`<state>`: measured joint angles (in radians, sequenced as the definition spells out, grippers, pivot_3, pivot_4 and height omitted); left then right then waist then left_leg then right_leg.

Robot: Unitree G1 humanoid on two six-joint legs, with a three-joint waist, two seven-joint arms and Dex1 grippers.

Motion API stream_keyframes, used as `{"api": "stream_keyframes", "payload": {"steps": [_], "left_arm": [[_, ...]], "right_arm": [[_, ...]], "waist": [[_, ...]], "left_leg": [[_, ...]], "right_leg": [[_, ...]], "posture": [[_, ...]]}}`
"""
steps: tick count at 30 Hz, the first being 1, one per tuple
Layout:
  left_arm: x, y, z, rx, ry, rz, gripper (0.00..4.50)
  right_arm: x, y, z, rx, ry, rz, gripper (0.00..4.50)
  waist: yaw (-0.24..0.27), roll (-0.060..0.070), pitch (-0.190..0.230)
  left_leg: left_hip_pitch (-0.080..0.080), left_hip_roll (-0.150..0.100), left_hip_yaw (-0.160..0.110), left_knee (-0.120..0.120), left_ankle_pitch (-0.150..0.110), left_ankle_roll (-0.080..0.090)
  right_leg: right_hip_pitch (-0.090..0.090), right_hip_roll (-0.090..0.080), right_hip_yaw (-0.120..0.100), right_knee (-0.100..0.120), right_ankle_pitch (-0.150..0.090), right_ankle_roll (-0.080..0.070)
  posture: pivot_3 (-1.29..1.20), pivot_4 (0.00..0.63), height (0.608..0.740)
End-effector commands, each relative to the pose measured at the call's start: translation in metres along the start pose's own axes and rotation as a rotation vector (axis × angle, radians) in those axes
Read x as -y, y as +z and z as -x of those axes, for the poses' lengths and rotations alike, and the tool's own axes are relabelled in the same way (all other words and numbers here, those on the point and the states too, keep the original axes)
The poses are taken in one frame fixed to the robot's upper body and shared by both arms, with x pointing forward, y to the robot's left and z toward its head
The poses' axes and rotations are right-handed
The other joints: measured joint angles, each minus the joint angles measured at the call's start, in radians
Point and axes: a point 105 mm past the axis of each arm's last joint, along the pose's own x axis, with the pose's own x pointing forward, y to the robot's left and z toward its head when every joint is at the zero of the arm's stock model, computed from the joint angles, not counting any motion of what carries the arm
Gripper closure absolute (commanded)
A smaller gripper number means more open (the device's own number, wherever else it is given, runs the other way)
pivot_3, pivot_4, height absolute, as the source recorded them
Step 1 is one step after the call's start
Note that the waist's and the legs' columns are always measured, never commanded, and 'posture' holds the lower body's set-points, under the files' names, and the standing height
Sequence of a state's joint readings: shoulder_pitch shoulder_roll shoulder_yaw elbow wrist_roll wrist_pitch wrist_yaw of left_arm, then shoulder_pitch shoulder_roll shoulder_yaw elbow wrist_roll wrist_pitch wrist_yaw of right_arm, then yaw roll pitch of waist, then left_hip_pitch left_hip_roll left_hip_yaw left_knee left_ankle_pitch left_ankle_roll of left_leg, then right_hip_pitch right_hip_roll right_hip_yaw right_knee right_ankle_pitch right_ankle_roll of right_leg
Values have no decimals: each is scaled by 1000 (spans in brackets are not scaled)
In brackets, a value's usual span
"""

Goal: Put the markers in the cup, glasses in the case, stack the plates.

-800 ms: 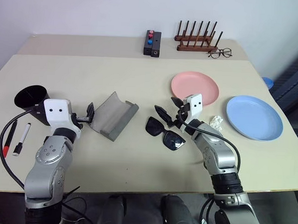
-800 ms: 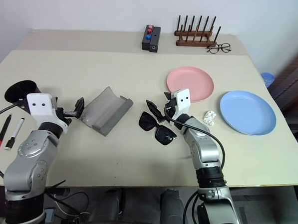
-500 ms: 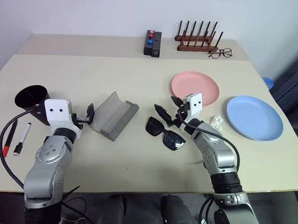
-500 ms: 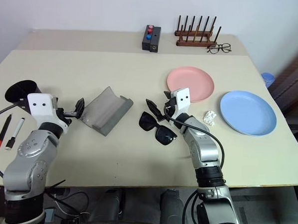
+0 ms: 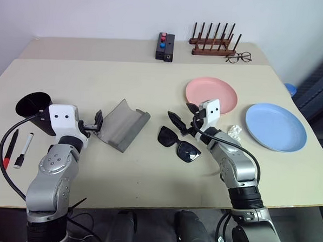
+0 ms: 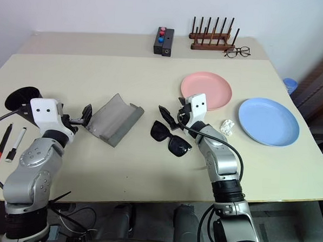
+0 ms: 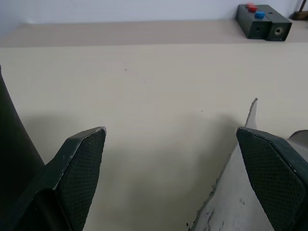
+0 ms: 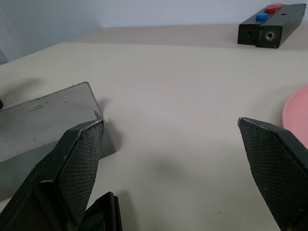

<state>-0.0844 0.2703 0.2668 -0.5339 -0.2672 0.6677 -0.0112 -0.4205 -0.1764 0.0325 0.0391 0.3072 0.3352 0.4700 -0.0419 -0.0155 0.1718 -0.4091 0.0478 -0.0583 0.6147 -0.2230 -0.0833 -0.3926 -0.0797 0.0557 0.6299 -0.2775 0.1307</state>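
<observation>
The glasses (image 5: pixel 179 144) lie folded on the desk (image 5: pixel 152 82), lenses up, long axis running diagonally from near the case toward the robot's right. The right gripper (image 5: pixel 183 120) hovers just behind and above the frame's far end, apart from it, its fingers (image 8: pixel 79 166) spread wide and holding nothing; in the right wrist view a dark corner of the frame shows low between them. The right arm is judged the nearer, so the coming grasp probably turns on lowering these fingers toward the robot and across the frame's short width.

The case (image 5: pixel 123 124) lies open, trough up, to the left of the glasses and near them. The left gripper (image 5: pixel 96 123) sits at its left edge, fingers (image 7: pixel 82 168) also wide and empty; one pad appears just beside the shell's rim, contact uncertain.

The cup (image 5: pixel 35 110) lies behind the left arm. The markers (image 5: pixel 16 148) rest side by side near the desk's left edge. The pink plate (image 5: pixel 211 95) and blue plate (image 5: pixel 275 127) lie apart, unstacked.
</observation>
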Motion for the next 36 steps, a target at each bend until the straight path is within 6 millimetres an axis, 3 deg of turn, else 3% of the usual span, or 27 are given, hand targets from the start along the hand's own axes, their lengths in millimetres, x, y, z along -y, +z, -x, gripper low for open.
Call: {"api": "stream_keyframes", "payload": {"steps": [1,11,15,22,27,32,36], "left_arm": [[0,14,1,52,8,-8,61],[4,13,-2,47,-2,-4,61],[0,17,6,49,-47,-87,61],[-18,11,40,-14,-181,-135,61],[-36,-1,54,-84,-196,-149,61],[-26,-14,64,-127,-255,-104,61],[-22,-26,75,-183,-316,-91,61]], "right_arm": [[-4,25,-3,74,13,34,0],[-1,27,3,66,-9,38,0],[4,30,12,42,8,104,0],[16,45,62,-52,147,269,0],[47,52,111,-159,99,304,0],[70,52,142,-221,1,313,0],[75,54,157,-255,-28,315,0]], "waist": [[0,0,0],[0,0,0],[0,0,0],[1,0,1],[5,-1,1],[5,-2,2],[-1,-3,2]], "left_leg": [[0,0,0,0,0,0],[0,0,0,0,0,0],[0,0,0,0,0,0],[-1,0,0,-3,0,0],[-1,0,1,-2,0,0],[-1,0,1,0,0,0],[-1,0,1,-1,0,0]], "right_leg": [[0,0,0,0,0,0],[0,0,0,0,0,0],[0,0,0,0,0,0],[-2,0,0,-1,-2,-2],[-1,-1,0,-4,-4,-5],[1,-2,0,-7,-2,-7],[1,-2,0,-10,-2,-8]], "posture": [[0,150,740],[0,150,740],[0,150,740],[0,150,740],[0,150,740],[0,150,740],[0,150,740]]}}
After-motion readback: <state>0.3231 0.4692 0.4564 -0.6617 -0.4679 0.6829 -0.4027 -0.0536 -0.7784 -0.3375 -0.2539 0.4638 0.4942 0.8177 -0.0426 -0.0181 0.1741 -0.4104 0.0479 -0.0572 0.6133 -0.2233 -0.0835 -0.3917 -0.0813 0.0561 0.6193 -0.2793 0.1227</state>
